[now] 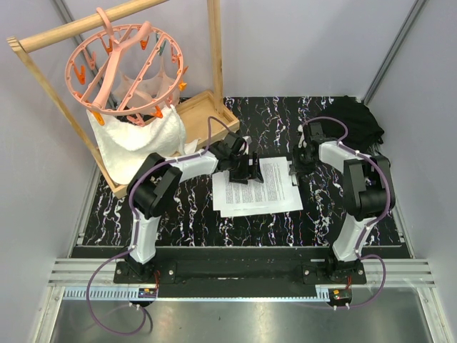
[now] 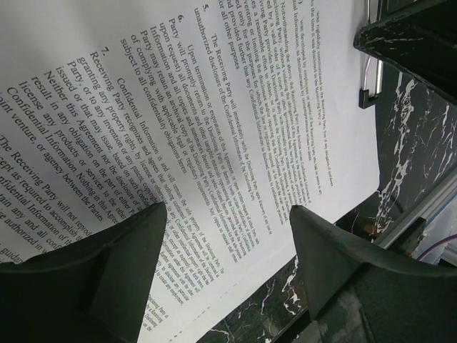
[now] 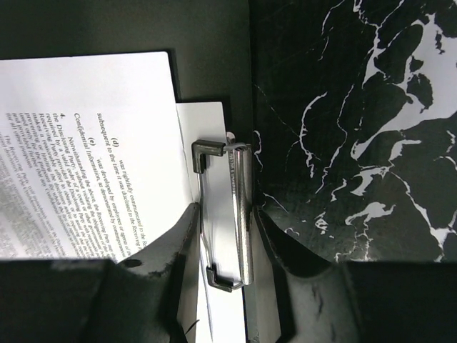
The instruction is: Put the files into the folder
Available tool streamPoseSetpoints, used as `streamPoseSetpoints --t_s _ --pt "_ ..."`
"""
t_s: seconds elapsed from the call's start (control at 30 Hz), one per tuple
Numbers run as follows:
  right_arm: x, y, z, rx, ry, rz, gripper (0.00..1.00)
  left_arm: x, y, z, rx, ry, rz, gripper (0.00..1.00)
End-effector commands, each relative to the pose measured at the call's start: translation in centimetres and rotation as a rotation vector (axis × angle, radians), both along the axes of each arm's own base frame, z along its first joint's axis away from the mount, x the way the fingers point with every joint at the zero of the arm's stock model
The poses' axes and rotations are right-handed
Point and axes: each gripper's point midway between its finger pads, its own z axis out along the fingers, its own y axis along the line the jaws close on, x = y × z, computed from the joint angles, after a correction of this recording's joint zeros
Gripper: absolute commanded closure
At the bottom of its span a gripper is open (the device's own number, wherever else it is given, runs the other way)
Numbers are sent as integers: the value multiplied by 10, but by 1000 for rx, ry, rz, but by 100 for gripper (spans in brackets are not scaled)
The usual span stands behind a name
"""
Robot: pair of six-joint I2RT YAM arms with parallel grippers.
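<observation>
The files (image 1: 257, 187), white sheets with dense black print, lie in the middle of the table on the black folder, which shows as a matte board in the right wrist view (image 3: 207, 43). The folder's silver clip (image 3: 232, 214) sits at its short edge, over a sheet's edge. My right gripper (image 3: 227, 214) is closed around the clip, one finger on each side; it also shows in the top view (image 1: 298, 166). My left gripper (image 1: 250, 171) hovers open and empty over the files' far left part, with the printed sheet (image 2: 214, 128) between its fingers.
A wooden rack (image 1: 214, 50) with a pink peg hanger (image 1: 128, 61) and a white cloth (image 1: 139, 139) stands at the back left. A lumpy black fabric bundle (image 1: 360, 118) lies at the back right. The table is black marble-patterned (image 1: 178, 214).
</observation>
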Motion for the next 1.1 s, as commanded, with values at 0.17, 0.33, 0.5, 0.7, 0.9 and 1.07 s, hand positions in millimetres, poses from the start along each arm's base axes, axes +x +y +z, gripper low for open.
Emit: streamPoseSetpoints --t_s 0.17,0.33,0.5,0.7,0.9,1.07 --pt "-22 23 -4 360 84 -16 100 -9 21 -47 97 83 -21 21" --pt "-22 24 -3 453 79 -47 100 -8 23 -59 111 111 -6 21" --pt "-20 21 -2 498 74 -80 100 -7 23 -64 125 124 -5 21" --pt "-16 15 2 582 62 -124 100 -6 41 -76 152 153 40 23" --pt "-13 14 3 560 44 -119 100 -4 38 -69 154 151 37 23" --pt "-2 -6 29 359 -24 -125 91 -1 27 -45 109 108 15 24"
